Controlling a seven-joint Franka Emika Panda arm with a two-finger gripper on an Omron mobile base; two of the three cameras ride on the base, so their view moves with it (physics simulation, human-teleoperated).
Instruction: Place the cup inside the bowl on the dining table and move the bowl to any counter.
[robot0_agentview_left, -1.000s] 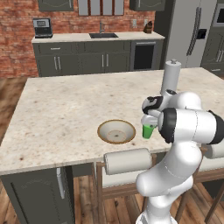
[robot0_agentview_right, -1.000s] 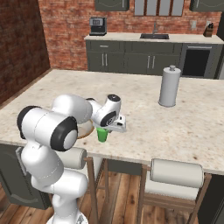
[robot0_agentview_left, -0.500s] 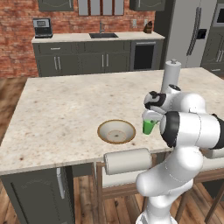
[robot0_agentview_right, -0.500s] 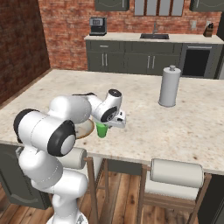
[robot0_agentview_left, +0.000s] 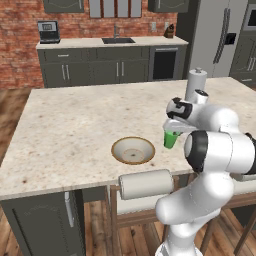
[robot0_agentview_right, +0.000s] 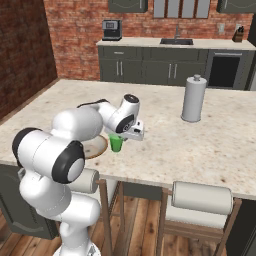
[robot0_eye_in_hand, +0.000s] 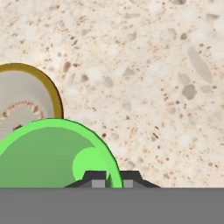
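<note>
1. The gripper (robot0_agentview_left: 172, 129) is closed on the rim of the cup (robot0_agentview_left: 170, 139), which it holds above the dining table (robot0_agentview_left: 75, 125), just right of the bowl (robot0_agentview_left: 133, 150).
2. Judged progress: cup grasped; not yet in the bowl. The bowl's move to the counter (robot0_agentview_left: 100, 44) remains.
3. A paper towel roll (robot0_agentview_left: 196, 85) stands farther right, well clear.

A home kitchen: brick wall (robot0_agentview_left: 20, 45), sink (robot0_agentview_left: 118, 40) in the counter (robot0_agentview_left: 110, 44), steel fridge (robot0_agentview_left: 220, 37), stone-topped dining table (robot0_agentview_left: 75, 130).
</note>
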